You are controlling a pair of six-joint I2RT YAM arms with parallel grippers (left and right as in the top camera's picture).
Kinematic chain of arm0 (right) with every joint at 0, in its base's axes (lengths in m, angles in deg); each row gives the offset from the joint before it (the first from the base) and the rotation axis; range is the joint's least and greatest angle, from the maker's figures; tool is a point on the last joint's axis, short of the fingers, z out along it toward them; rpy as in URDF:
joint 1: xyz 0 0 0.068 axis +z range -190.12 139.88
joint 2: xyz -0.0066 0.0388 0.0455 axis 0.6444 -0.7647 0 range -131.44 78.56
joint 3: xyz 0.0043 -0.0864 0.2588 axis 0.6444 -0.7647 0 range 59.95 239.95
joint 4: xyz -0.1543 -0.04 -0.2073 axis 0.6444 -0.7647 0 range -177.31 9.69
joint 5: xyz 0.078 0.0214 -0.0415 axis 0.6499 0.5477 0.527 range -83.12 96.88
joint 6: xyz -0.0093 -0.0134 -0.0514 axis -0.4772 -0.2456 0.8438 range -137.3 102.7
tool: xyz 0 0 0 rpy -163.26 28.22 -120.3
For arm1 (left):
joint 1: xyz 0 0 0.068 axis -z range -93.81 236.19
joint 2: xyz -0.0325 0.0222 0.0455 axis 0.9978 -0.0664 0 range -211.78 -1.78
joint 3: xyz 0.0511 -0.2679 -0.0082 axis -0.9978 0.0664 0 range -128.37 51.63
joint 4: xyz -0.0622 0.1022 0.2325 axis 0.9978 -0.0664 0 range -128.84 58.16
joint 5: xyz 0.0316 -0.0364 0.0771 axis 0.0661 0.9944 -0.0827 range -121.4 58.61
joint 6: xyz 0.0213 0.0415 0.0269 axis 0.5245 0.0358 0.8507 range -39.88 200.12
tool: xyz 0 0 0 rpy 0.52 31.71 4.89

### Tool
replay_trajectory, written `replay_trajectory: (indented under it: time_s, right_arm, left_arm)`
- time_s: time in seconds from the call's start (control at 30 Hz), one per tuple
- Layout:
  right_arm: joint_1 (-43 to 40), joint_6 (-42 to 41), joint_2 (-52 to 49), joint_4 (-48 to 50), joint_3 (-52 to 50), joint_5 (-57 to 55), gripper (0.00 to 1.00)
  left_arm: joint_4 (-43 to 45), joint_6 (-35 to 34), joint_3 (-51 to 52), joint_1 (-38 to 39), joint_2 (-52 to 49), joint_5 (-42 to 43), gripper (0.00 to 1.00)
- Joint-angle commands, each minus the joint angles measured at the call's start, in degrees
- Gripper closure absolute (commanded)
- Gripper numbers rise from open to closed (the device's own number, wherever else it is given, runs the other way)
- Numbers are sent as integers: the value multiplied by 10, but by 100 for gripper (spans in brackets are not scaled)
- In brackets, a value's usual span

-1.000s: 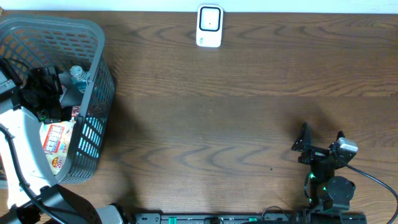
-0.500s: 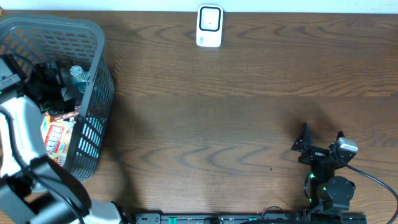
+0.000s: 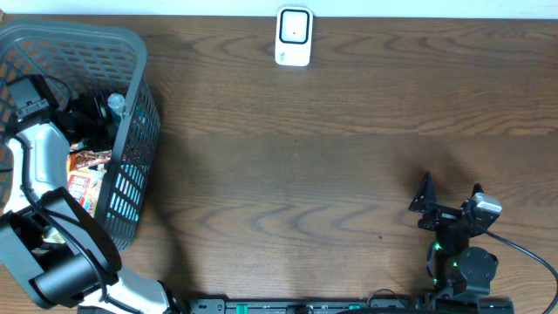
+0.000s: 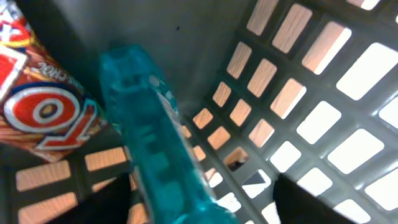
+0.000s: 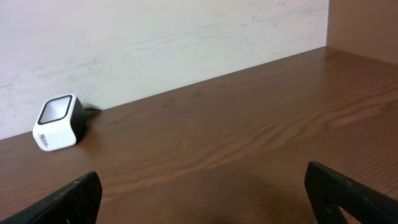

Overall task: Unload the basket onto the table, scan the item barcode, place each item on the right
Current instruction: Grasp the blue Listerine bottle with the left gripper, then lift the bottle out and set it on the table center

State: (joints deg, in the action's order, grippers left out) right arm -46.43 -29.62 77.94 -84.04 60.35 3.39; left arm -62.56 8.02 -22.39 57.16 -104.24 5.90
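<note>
Left wrist view: the left end effector, spread, straddles the blue bottle.

Brown wooden table, grey basket at its left edge, small white scanner by the far edge

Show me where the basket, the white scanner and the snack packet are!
basket (image 3: 139,131), overhead view, on its right mesh wall.
white scanner (image 3: 294,35), overhead view, on its top face.
snack packet (image 4: 38,113), left wrist view, on its red-and-white lettering.
</note>
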Motion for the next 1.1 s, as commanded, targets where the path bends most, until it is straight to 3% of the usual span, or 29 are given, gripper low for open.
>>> replay_trajectory:
  time_s: [0.0,0.23,0.73,1.07]
  right_arm:
    - [-1,8,3,-2,-1,-5,1]
    - [-1,8,3,-2,-1,-5,1]
    - [-1,8,3,-2,-1,-5,1]
    - [-1,8,3,-2,-1,-5,1]
  left_arm:
    - [0,0,-9,2,-3,7,49]
    - [0,0,-9,2,-1,23,68]
    - [73,0,-9,1,70,42,73]
    - [101,4,-9,-12,146,-17,72]
